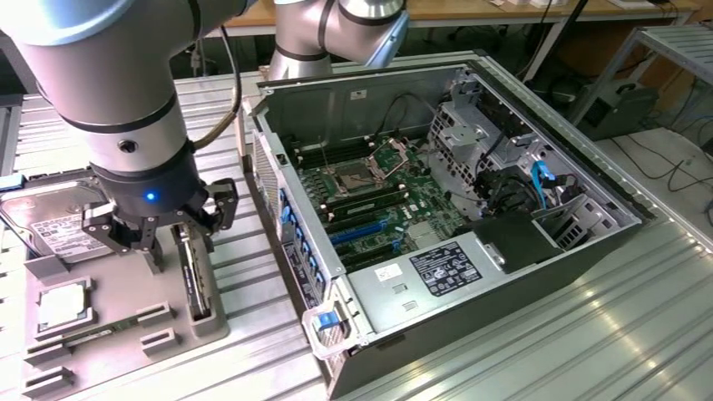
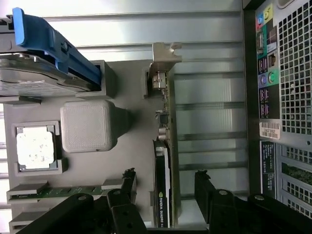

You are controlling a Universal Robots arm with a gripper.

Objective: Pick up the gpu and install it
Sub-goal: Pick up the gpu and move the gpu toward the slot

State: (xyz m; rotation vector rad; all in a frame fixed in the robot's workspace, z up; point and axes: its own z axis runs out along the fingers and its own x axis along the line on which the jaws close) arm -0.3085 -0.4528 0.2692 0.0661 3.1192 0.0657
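I've got the gripper low in the left of the exterior frame, hanging over the grey fixture tray that sits on the ribbed metal table. The fingers are spread wide, one on each side of the gpu. On the wrist camera the gripper straddles the gpu, with a gap showing on both sides, so nothing is gripped.

The card stands on edge in its slot in the tray, near the tray's right edge in the exterior frame. Its silver bracket is at the end away from the fingers.

Elsewhere on the tray there's the hard drive at the far left of the frame. The wrist camera shows a blue carrier on it. A processor chip lies below the drive, lower left. A green memory stick lies under that, and on the wrist camera it runs up close to one finger.

The open computer case fills the middle and right of the exterior frame, lying on its side just beside the tray. The motherboard is exposed inside, with the power supply toward the lower middle. The gpu is outside the case, not installed.
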